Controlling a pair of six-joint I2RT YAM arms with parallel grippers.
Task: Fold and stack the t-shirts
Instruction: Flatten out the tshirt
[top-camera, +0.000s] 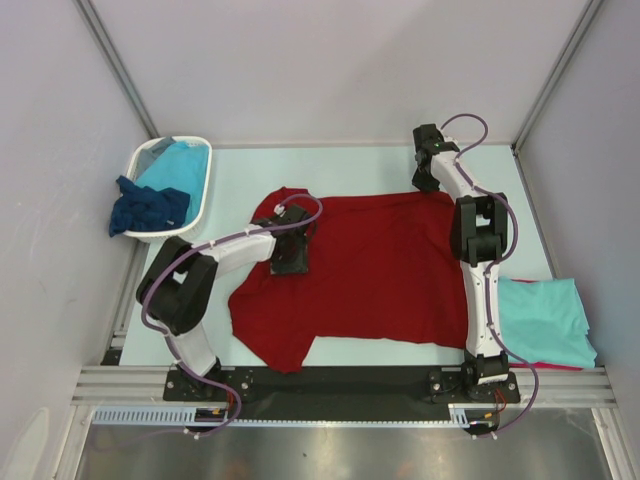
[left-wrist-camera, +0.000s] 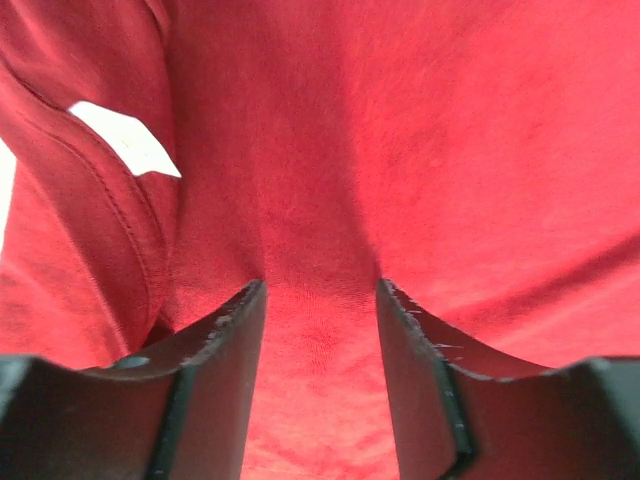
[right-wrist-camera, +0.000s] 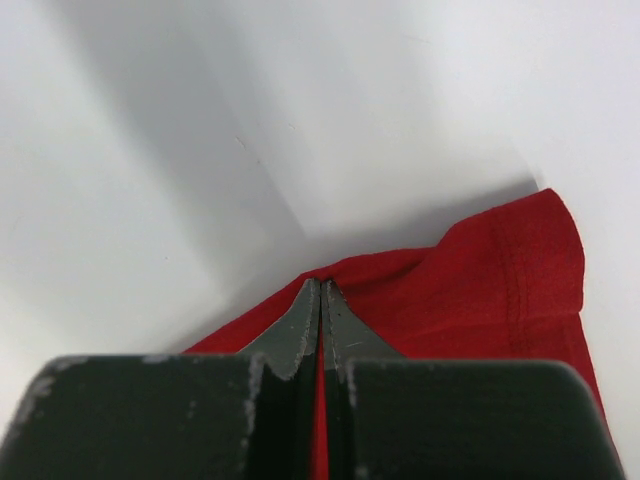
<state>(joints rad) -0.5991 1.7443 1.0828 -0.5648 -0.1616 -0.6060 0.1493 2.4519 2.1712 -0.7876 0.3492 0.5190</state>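
Note:
A dark red t-shirt (top-camera: 380, 270) lies spread across the middle of the table. My left gripper (top-camera: 292, 255) is down on its left part, near the sleeve. In the left wrist view its jaws stand apart (left-wrist-camera: 320, 290), with red cloth (left-wrist-camera: 400, 150) bulging up between the fingers (left-wrist-camera: 225, 340). My right gripper (top-camera: 428, 180) is at the shirt's far right corner. The right wrist view shows it shut (right-wrist-camera: 320, 285) on a pinch of the red cloth (right-wrist-camera: 480, 290), which lifts slightly off the white table.
A white basket (top-camera: 207, 180) at the far left holds a turquoise t-shirt (top-camera: 180, 165), and a navy t-shirt (top-camera: 148, 210) hangs over its side. A folded turquoise t-shirt (top-camera: 545, 320) lies at the near right on a red one (top-camera: 550, 367).

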